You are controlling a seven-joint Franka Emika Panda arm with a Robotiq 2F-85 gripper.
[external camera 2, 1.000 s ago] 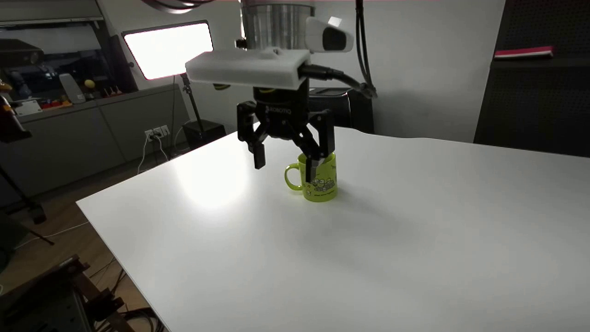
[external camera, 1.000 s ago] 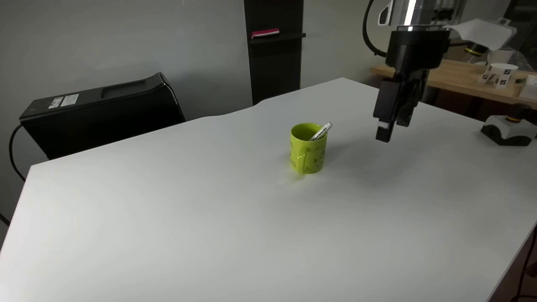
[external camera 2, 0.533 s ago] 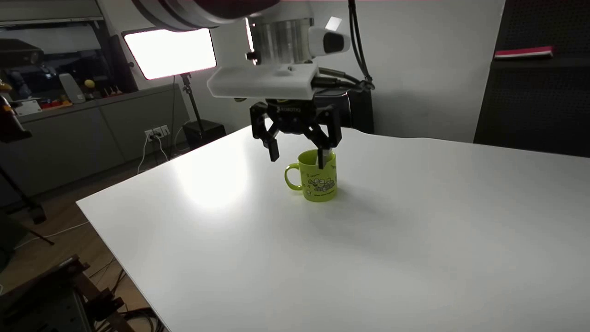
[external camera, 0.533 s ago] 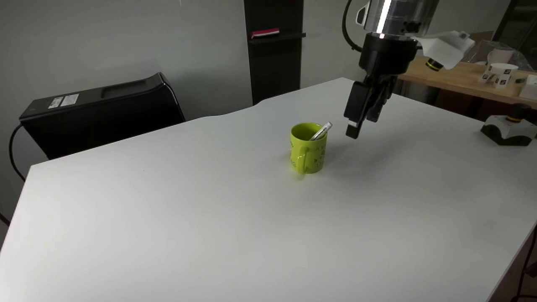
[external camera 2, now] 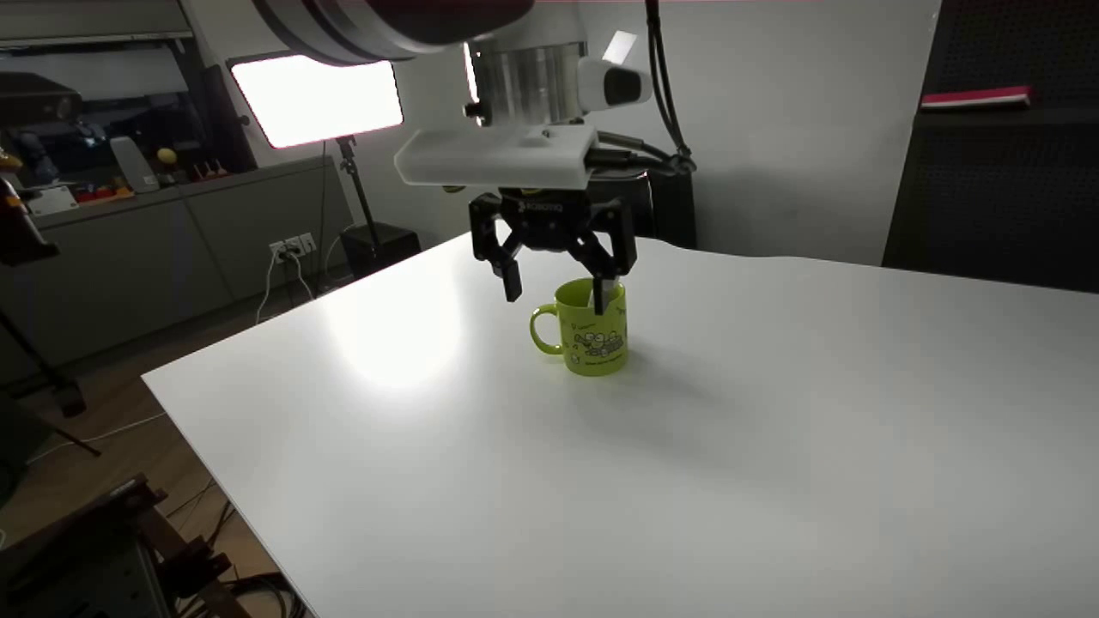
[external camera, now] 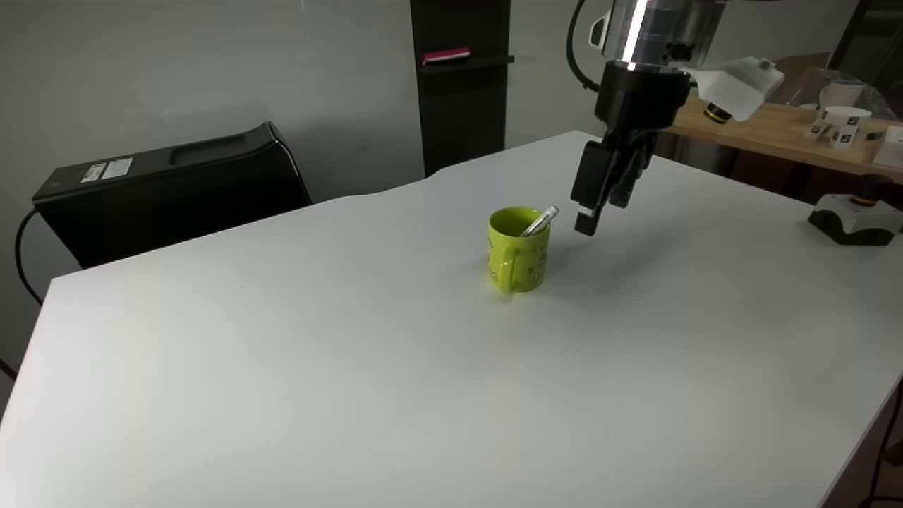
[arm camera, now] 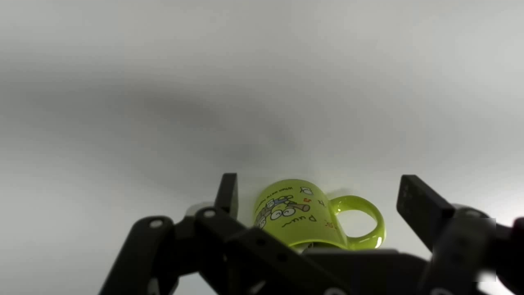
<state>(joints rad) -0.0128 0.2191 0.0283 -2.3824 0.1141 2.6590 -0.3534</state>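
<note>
A lime-green mug [external camera: 518, 264] stands upright on the white table, with a white marker [external camera: 540, 221] leaning out over its rim. Cartoon figures are printed on the side of the mug [external camera 2: 592, 348] that also faces the wrist camera. My gripper [external camera: 603, 212] hangs tilted above the table, near the mug but apart from it, fingers spread and holding nothing. In the wrist view the mug [arm camera: 294, 213] and its handle [arm camera: 378, 225] appear between the wide-apart fingertips of the gripper [arm camera: 319, 182]; the gripper body hides most of the mug's opening and the marker.
A white-and-black device [external camera: 857, 220] sits at the table's edge. Behind the table stand a black box-shaped case [external camera: 169, 197] and a dark panel with a red item [external camera: 446, 55] on its ledge. Patterned paper cups [external camera: 839, 125] rest on a wooden table. A bright light panel [external camera 2: 318, 96] stands behind.
My gripper has moved towards the mug and tilted somewhat, mostly in the first half second, with only a slight shift since. Its jaws have stayed apart. Mug and marker have not moved.
</note>
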